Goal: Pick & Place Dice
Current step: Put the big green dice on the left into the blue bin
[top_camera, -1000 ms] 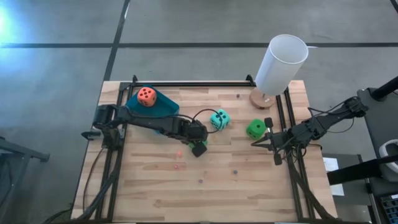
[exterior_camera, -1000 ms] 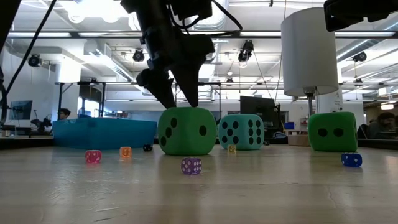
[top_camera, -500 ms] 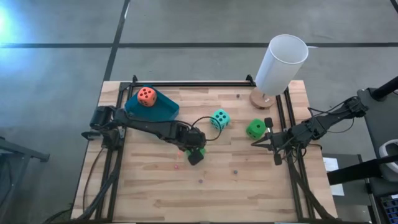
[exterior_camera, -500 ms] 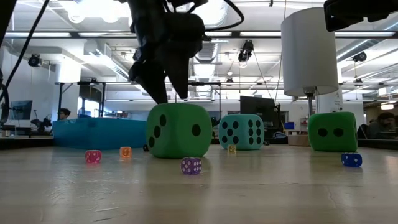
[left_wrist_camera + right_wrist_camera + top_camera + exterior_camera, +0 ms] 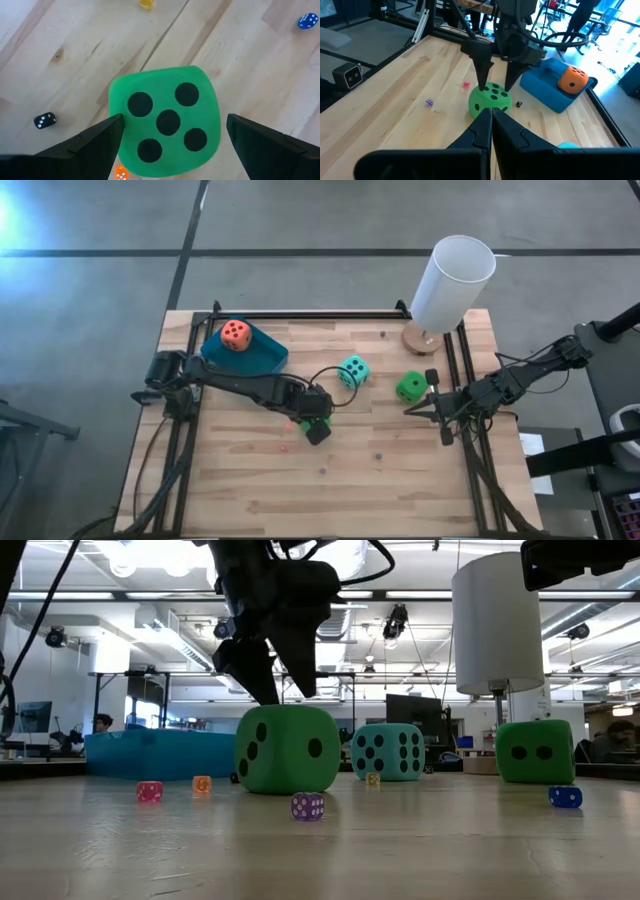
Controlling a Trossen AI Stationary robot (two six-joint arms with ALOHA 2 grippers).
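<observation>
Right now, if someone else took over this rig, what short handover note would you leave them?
Left gripper: open, poised just above a green die at mid-table, fingers either side, not gripping.
Right gripper: shut, empty, waiting at the right edge.
Done: the orange-red die sits in the blue tray.
Left: the green die under the left gripper, the teal die, and the second green die near the right gripper all stand on the table.
Tiny loose dice are scattered on the wood nearby; a white cylinder stands at the back right.
</observation>
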